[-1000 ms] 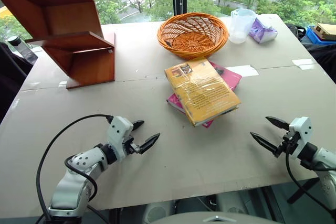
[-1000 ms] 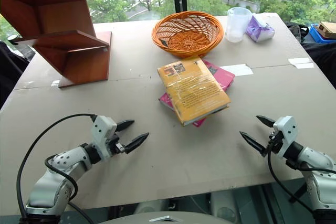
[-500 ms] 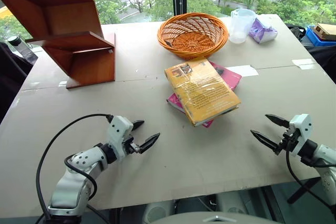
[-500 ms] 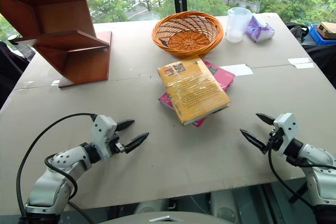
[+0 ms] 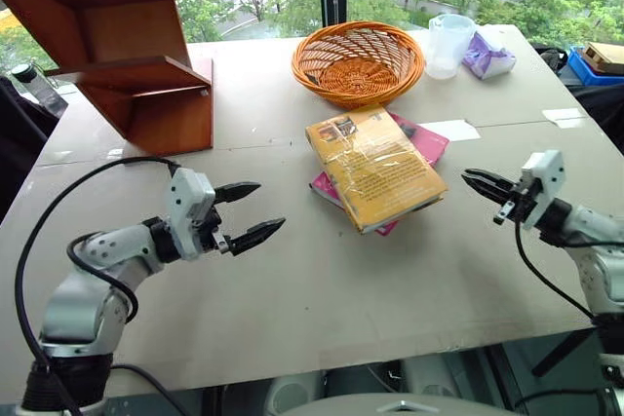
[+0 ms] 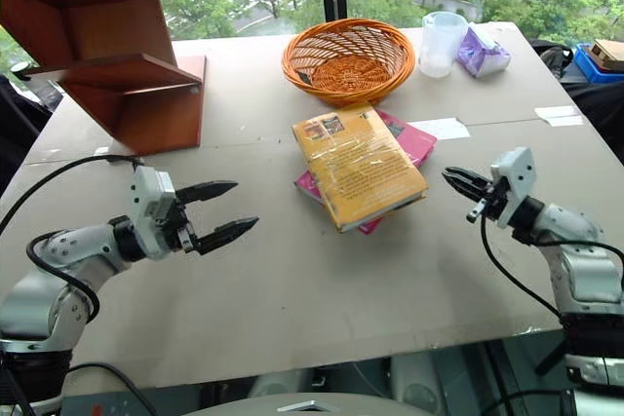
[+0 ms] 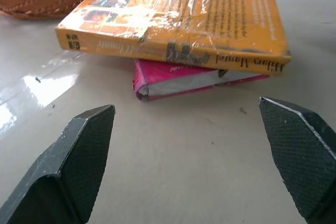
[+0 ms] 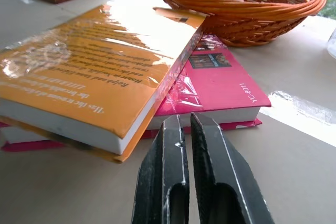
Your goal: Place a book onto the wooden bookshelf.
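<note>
The yellow-orange book [image 5: 375,168] lies flat at mid-table, stacked askew on a thinner pink book [image 5: 426,144]. The wooden bookshelf [image 5: 136,65] stands at the far left of the table, its slanted boards rising out of view. My left gripper [image 5: 270,205] hovers open above the table to the left of the books, pointing toward them, nothing between its fingers. My right gripper [image 5: 470,178] is shut and empty, held just right of the books with its tips aimed at their edge. In the right wrist view the closed fingers [image 8: 205,145] sit short of the pink book's page edge.
A round orange wicker basket [image 5: 359,63] sits behind the books. A clear plastic cup [image 5: 448,46] and a purple bag [image 5: 487,56] stand at the far right. A white paper slip [image 5: 450,131] lies by the pink book. A bottle [image 5: 34,85] stands beyond the table's left edge.
Both arms have lifted off the near table edge. The right gripper moved in toward the books and snapped shut. The left gripper rose and stayed open.
</note>
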Tool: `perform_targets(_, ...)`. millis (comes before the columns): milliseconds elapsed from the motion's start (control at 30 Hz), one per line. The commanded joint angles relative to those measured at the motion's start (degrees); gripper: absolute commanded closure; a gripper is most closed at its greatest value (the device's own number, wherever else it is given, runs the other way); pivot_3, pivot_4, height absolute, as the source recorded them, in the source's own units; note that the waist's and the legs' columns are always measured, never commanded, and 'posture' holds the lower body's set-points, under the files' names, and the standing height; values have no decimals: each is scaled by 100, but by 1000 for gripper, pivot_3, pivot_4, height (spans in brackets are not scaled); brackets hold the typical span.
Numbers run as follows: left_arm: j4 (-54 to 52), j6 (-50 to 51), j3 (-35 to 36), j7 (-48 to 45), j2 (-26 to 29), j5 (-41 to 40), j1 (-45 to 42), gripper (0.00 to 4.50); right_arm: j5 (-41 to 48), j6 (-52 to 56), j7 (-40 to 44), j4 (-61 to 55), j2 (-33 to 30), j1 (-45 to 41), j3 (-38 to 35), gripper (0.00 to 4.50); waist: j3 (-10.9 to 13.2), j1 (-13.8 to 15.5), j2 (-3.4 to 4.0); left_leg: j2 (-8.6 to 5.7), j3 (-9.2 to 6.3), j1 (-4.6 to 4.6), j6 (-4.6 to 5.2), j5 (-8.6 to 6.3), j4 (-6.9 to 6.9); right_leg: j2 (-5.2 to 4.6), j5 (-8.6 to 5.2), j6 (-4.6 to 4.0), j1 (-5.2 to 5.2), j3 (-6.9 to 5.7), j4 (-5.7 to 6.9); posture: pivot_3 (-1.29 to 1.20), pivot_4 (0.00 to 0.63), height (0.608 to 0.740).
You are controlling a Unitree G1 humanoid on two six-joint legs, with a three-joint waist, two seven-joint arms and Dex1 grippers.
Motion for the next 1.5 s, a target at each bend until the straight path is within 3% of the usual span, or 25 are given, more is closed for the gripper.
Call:
perform_targets(33, -221, 52, 245, -263, 213, -269, -107, 0, -655, -313, -54, 717, -24, -683, 406, 4480, 5, 0, 0, 0, 1, -7, 0, 0, 0, 0, 9, -15, -7, 2, -1, 0, 150, 740)
perform_targets(300, -609, 123, 557, -25, 275, -273, 184, 0, -1126, -837, 116, 2304, 366, -1872, 804, 4480, 21, 5, -14, -2, 4, -22, -1, 0, -1, -2, 24, 3, -15, 11, -10, 0, 150, 740)
perform_targets(767, -847, 315, 602, 344, 134, -363, 330, 0, -1211, -879, 471, 2167, 1122, -2134, 1239, 4480, 21, -68, -14, -1, -2, -12, -2, 1, 1, 1, 30, -4, -14, 18, 3, 0, 150, 740)
perform_targets(1500, -630, 442, 637, 588, -164, -576, 275, 0, -1163, -814, 304, 1836, 1380, -2053, 1162, 4480, 22, -127, -13, -1, 1, -11, -3, 2, 1, 0, 31, -3, -14, 21, 4, 0, 150, 740)
